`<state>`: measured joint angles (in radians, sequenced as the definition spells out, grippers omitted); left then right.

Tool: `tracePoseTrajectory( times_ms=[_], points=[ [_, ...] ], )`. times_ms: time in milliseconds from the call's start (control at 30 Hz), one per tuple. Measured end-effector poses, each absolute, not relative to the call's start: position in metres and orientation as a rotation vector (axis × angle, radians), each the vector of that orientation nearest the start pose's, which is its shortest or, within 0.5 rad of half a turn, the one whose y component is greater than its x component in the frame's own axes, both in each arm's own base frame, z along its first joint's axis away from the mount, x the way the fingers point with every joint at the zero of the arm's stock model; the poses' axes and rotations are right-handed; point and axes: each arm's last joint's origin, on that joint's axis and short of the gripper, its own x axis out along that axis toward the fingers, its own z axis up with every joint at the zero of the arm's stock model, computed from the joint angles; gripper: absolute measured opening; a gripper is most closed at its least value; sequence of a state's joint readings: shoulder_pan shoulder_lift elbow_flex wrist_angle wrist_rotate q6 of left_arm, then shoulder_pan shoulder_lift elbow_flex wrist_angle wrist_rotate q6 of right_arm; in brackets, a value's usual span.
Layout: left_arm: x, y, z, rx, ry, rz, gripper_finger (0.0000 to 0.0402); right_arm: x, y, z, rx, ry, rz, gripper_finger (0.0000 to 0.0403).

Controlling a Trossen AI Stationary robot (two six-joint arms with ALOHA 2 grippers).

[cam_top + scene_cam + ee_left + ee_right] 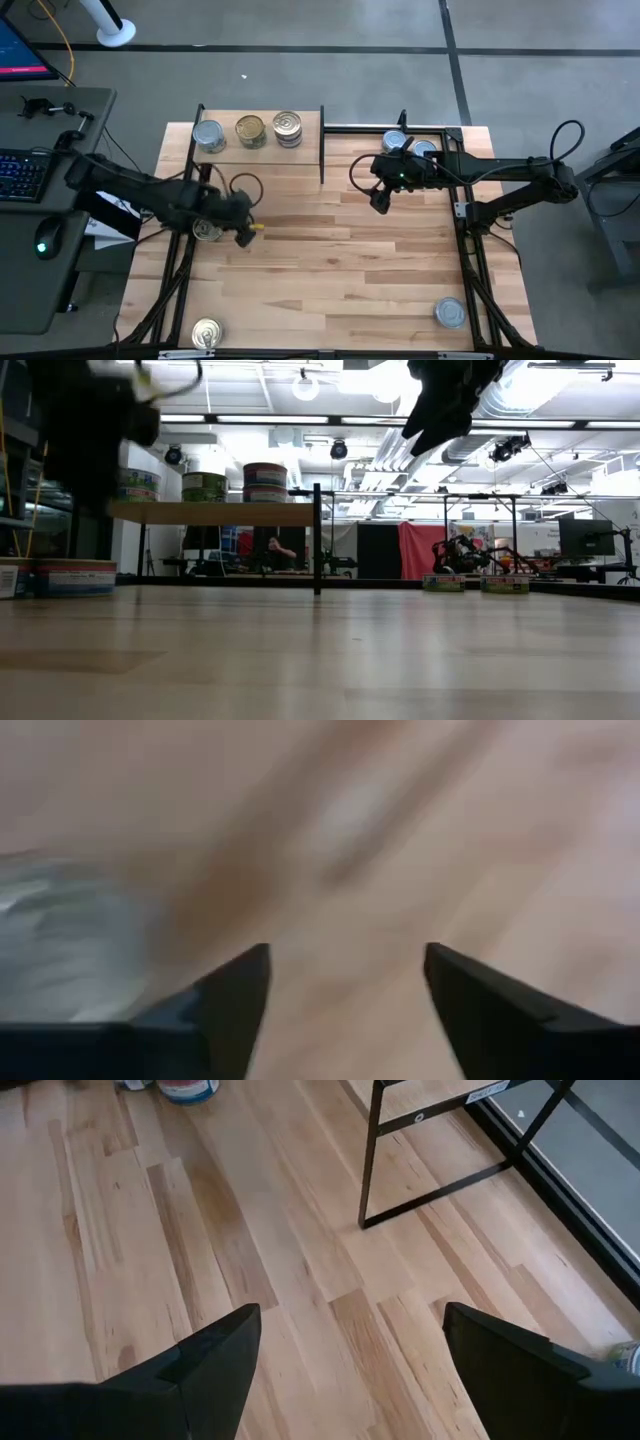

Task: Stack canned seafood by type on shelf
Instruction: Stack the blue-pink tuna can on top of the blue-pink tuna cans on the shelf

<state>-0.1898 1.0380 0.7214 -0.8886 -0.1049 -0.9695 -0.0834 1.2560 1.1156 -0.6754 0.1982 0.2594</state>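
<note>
Risk points while I am working the left side of the counter (330,270). My left claw (243,232) is hanging low over the wood with its fingers spread and nothing between them; a silver-topped tin (207,230) is sitting just beside it, partly under my arm. Judged hazard: since that tin is lying off to one side of my fingers (235,995) rather than between them, closing here would be clipping its rim and skidding or tipping it. The shelf (305,135) is standing at the far left, already carrying a row of tins (250,131) with two stacked at its right end, so a carried tin swung in too low would be knocking its edge or those tins. My right claw (380,200) is waiting raised over the counter's middle, open and empty, with two tins (410,147) at the far right behind it. Two more are lying at the near corners.
</note>
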Motion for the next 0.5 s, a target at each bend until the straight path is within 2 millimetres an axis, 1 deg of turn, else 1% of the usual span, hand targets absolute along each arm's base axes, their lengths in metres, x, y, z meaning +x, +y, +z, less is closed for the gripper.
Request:
tracePoseTrajectory(
  times_ms=[67,133,200,233,333,400,500],
  points=[
    [0.157,-0.018,0.216,-0.6,1.221,0.619,0.0191,0.254,-0.027,0.31,0.216,0.774,-0.379,0.0307],
    [0.147,-0.01,0.211,-0.563,1.291,0.716,0.0118,0.254,-0.027,0.309,0.232,0.772,-0.386,0.0307],
    [0.144,-0.005,0.208,-0.564,1.31,0.757,0.0041,0.255,-0.027,0.308,0.245,0.773,-0.393,0.0307],
    [0.143,-0.004,0.207,-0.562,1.301,0.775,0.0021,0.256,-0.027,0.308,0.247,0.773,-0.396,0.0307],
    [0.144,0.0,0.203,-0.53,1.271,0.85,0.0013,0.258,-0.027,0.307,0.247,0.771,-0.401,0.0307],
    [0.143,0.002,0.195,-0.511,1.278,0.891,0.0004,0.259,-0.028,0.306,0.26,0.762,-0.405,0.0307],
    [0.143,0.003,0.182,-0.526,1.3,0.902,0.0002,0.261,-0.028,0.305,0.27,0.762,-0.409,0.0307]
  ],
)
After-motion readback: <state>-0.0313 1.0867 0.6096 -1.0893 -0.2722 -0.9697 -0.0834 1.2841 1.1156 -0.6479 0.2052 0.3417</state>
